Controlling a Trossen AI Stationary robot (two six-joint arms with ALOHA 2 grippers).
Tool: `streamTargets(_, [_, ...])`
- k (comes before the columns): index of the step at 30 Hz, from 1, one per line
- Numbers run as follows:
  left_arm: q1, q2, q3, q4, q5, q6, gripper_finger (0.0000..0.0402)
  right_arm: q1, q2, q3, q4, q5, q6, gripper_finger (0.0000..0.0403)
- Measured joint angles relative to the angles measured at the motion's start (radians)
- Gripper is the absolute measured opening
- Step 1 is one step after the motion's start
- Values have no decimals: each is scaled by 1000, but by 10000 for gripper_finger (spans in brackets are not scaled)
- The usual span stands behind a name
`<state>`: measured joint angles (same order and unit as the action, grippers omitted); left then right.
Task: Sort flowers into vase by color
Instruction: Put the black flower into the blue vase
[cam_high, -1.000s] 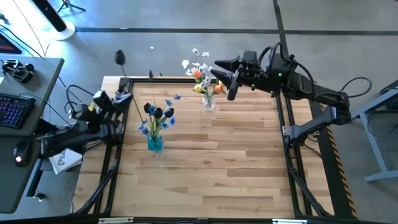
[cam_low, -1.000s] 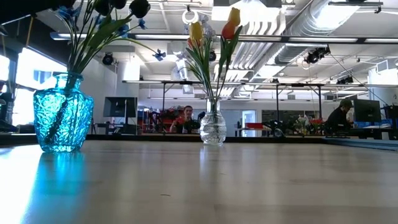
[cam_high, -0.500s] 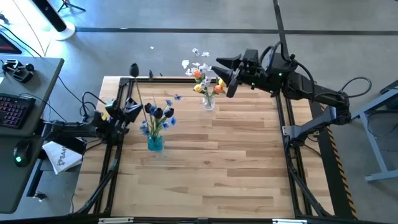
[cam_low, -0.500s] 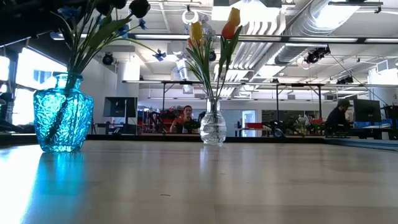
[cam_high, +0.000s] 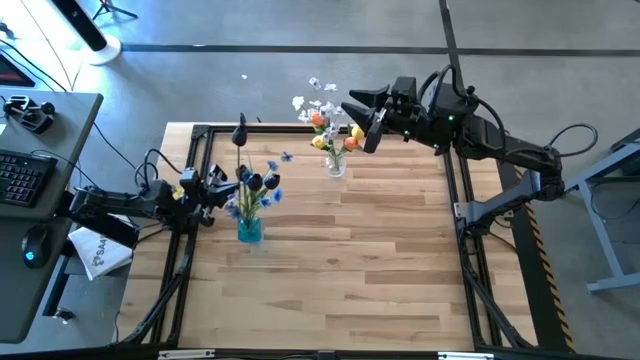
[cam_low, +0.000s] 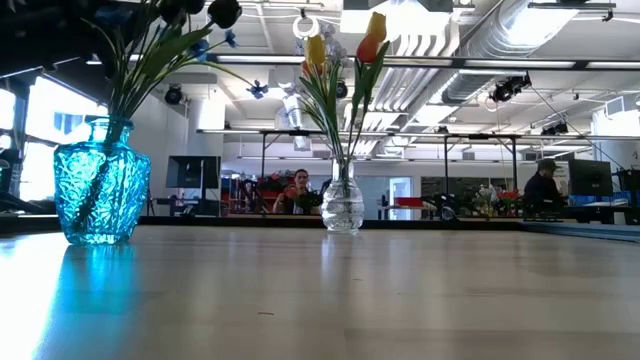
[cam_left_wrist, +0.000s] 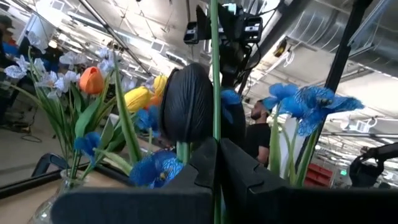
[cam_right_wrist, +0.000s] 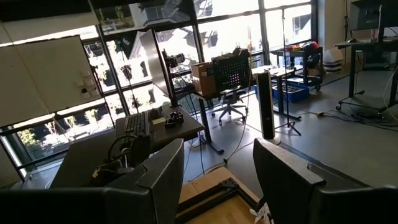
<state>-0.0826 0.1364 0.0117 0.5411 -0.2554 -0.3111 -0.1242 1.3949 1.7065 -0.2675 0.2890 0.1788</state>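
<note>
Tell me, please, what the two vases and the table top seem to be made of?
Blue vase: likely tinted glass, crinkled surface, light glinting through. Clear vase: probably cut or pressed glass, transparent, with faceted sparkle. Table top: wood, pale planks with visible seams and a slight sheen.

Flower tops (cam_low: 205, 15) apparently cropped overhead.

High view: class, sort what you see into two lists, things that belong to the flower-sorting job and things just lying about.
Job:
- blue vase with blue and dark flowers
- clear vase with yellow, orange and white flowers
- dark tulip, held by the left gripper
- right gripper, open, empty

Lying about:
- keyboard
- mouse
</note>
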Motion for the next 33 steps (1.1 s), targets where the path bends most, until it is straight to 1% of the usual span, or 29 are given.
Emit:
streamTargets(12, [1, 1, 0, -29, -15, 37, 0, 0, 0, 0, 3, 1, 0, 188])
streamTargets(18, [1, 1, 0, -34, 39, 53, 0, 0, 0, 0, 4, 43, 0, 188])
streamTargets(24, [1, 1, 0, -43, 85, 57, 0, 0, 0, 0, 3, 48, 0, 188])
streamTargets(33, [1, 1, 0, -47, 90, 119, 0, 0, 0, 0, 35, 64, 0, 188])
